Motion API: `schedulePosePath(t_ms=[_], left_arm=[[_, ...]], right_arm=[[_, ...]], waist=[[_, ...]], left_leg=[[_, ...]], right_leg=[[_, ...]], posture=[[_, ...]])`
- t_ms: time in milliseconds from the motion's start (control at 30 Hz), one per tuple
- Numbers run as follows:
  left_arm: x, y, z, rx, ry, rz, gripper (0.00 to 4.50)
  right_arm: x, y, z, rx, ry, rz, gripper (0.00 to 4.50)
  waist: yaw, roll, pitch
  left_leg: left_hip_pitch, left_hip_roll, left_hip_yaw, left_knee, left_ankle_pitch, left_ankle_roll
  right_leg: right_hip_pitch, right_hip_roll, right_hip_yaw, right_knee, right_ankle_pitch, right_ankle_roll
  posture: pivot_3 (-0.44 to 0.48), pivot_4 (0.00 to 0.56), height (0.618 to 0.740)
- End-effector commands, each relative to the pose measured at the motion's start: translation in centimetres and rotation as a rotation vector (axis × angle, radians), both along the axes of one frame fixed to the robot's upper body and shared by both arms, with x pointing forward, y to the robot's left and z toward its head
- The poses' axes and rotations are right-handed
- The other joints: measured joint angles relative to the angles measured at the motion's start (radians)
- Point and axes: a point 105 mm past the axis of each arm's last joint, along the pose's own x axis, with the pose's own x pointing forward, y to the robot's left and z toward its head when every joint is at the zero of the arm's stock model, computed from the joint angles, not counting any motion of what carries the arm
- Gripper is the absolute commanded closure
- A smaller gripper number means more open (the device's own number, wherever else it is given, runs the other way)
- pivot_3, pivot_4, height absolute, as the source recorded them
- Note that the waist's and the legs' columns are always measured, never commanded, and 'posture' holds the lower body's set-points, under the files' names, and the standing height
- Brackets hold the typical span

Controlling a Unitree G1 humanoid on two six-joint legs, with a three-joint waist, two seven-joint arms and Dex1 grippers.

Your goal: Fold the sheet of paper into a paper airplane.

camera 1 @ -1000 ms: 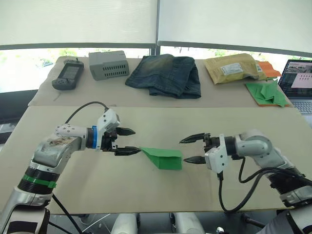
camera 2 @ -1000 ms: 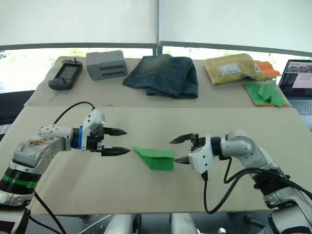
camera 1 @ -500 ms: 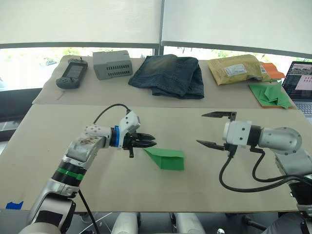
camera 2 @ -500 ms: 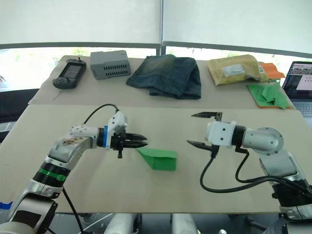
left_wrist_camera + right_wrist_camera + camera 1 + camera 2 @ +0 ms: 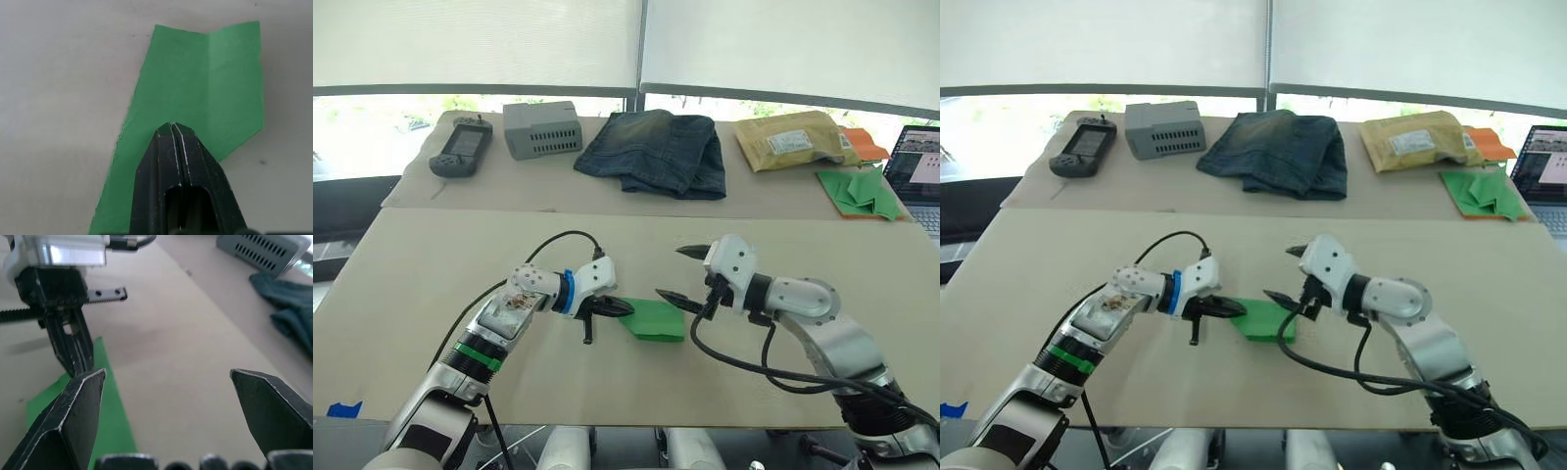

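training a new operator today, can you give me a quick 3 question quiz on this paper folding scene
1. True or false: the left gripper has its fingers shut, with the tips over the green paper airplane.
2. The right gripper is: A) shut on the paper, B) open, one fingertip at the paper's edge, C) resting on the jeans.
3. Fill in: the heap of spare green paper pieces lies beside the ____.

Key:
1. True.
2. B.
3. Laptop, at the robot's far right.
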Motion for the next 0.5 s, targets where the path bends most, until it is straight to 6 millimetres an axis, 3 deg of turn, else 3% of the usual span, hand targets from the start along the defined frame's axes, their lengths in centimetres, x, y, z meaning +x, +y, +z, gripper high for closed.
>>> schedulePosePath(t_ms=[33, 233, 433, 500], left_arm=[[-0.1, 0.6, -0.9, 0.035, 0.0, 0.012, 4.47], [-0.4, -0.1, -0.1, 0.016, -0.015, -0.03, 4.47], [-0.6, -0.1, -0.1, 0.057, -0.068, -0.072, 4.47], [-0.7, -0.1, 0.1, 0.054, -0.069, -0.08, 4.5]], right_arm=[[-2.3, 0.8, 0.7, 0.039, 0.028, 0.103, 0.0], [-3.4, -0.5, -1.8, -0.129, -0.016, 0.178, 0.0], [-2.7, -2.0, -2.9, -0.204, -0.065, 0.19, 0.0], [-2.5, -2.2, -2.9, -0.196, -0.072, 0.2, 0.83]], waist=[[0.0, 0.0, 0.0], [-0.002, 0.0, 0.0], [-0.002, 0.0, 0.0], [-0.002, 0.0, 0.0]], left_leg=[[0.0, 0.0, 0.0, 0.0, 0.0, 0.0], [0.004, 0.0, 0.0, 0.0, 0.0, 0.0], [0.009, 0.0, 0.001, 0.0, -0.001, 0.002], [0.009, 0.0, 0.001, 0.0, -0.001, 0.002]], right_leg=[[0.0, 0.0, 0.0, 0.0, 0.0, 0.0], [0.004, 0.0, 0.0, -0.001, -0.004, 0.008], [0.01, 0.0, 0.0, -0.002, -0.005, 0.008], [0.01, 0.0, 0.0, -0.002, -0.005, 0.008]], posture=[[0.0, 0.15, 0.728], [0.0, 0.15, 0.728], [0.0, 0.15, 0.728], [0.0, 0.15, 0.728]])
